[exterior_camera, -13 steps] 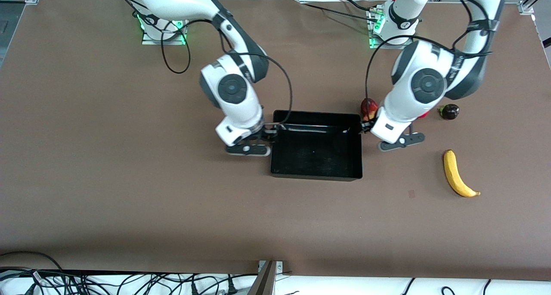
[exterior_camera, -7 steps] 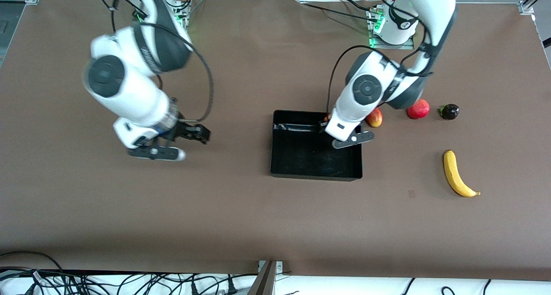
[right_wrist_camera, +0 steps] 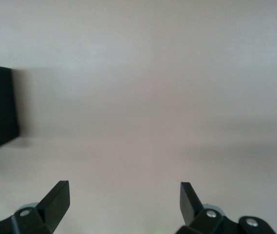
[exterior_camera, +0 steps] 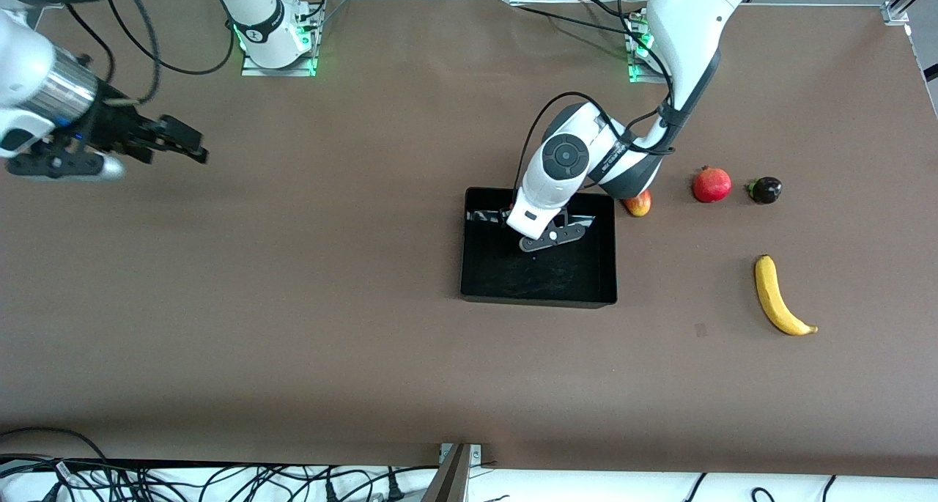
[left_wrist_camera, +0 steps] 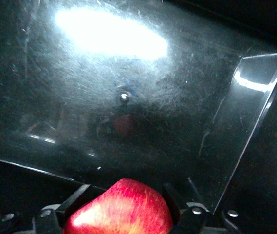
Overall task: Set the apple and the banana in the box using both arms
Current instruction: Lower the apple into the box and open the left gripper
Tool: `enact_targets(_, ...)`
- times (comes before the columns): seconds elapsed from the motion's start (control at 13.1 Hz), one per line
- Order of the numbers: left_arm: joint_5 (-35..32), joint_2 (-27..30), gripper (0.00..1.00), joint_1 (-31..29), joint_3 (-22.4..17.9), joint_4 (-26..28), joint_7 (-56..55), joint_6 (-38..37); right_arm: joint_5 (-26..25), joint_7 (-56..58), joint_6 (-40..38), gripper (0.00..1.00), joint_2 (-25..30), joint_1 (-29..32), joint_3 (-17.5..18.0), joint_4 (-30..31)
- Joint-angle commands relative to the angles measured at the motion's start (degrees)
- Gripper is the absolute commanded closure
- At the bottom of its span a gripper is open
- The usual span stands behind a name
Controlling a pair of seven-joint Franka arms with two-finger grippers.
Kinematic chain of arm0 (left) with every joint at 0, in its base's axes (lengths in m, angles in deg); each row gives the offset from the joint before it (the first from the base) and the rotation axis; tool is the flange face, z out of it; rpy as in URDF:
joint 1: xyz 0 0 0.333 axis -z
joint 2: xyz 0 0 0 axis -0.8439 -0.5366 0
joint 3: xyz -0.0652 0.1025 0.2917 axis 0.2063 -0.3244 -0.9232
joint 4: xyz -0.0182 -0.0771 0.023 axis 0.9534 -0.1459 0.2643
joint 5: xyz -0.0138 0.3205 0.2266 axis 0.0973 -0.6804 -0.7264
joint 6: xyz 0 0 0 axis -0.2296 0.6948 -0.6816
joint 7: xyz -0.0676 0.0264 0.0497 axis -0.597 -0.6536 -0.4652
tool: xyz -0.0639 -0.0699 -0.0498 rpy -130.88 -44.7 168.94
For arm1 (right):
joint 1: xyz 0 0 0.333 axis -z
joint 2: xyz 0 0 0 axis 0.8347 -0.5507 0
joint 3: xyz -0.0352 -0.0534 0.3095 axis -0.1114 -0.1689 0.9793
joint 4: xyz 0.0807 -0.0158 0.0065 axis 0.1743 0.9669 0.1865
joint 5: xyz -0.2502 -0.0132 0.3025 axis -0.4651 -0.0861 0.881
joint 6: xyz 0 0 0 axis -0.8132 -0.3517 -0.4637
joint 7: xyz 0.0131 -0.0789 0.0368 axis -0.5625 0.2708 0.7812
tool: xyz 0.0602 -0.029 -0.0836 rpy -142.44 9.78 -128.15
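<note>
Brown matte sheeting covers the whole worktop, and near its middle sits the shallow glossy black plastic box, the largest thing on it and with nothing lying on its floor. Of the two white jointed arms, the left one reaches in from its base at the top edge and hangs its black two-finger left gripper over the box's half toward that edge; the left wrist view shows the fingers pinching the small round red apple with yellowish streaks above the scuffed black floor. The right arm is off toward the right arm's end of the worktop, still moving away, its right gripper in the air over bare sheeting with fingers spread wide and nothing between them. The long curved yellow banana lies well apart from the box, toward the left arm's end and closer to the bottom edge. Along a row toward the top edge lie an elongated red-yellow mango just beside the box's corner, a round red pomegranate, and a small dark purple fruit. The apple looks ready for release, I judge. Let go from this height, it could bounce or roll on the slick plastic and knock against the low wall, perhaps nudging the light box. The banana is a long way from the right arm, so a reach across risks crossing the left arm's path.
</note>
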Motion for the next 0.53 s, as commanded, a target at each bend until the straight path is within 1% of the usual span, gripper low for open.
enact_targets(0.0, -1.7, -1.9, 1.0, 1.8, 0.1, -1.5, -3.2, 2.3, -3.5, 2.9, 1.0, 0.0, 2.9, 7.9, 8.0, 4.2)
enact_targets(0.08, -1.8, -2.5, 1.0, 2.4, 0.1, -1.5, -4.1, 4.0, -4.3, 3.2, 1.2, 0.0, 2.7, 10.9, 10.6, 4.0)
enact_targets(0.15, -3.0, -3.6, 1.0, 3.0, 0.1, -1.5, -5.3, 4.8, -4.9, 3.2, 1.4, 0.0, 2.6, 11.4, 11.6, 3.8)
enact_targets(0.38, -11.2, -6.4, 1.0, 3.5, 0.3, -1.5, -13.2, 7.4, -5.3, 3.2, 1.5, 0.0, 0.7, 11.2, 11.6, 0.9)
enact_targets(0.46, -12.8, -7.3, 1.0, 3.5, 0.6, -1.5, -14.4, 8.2, -5.3, 2.8, 1.5, 0.0, -0.3, 11.2, 11.6, -0.2)
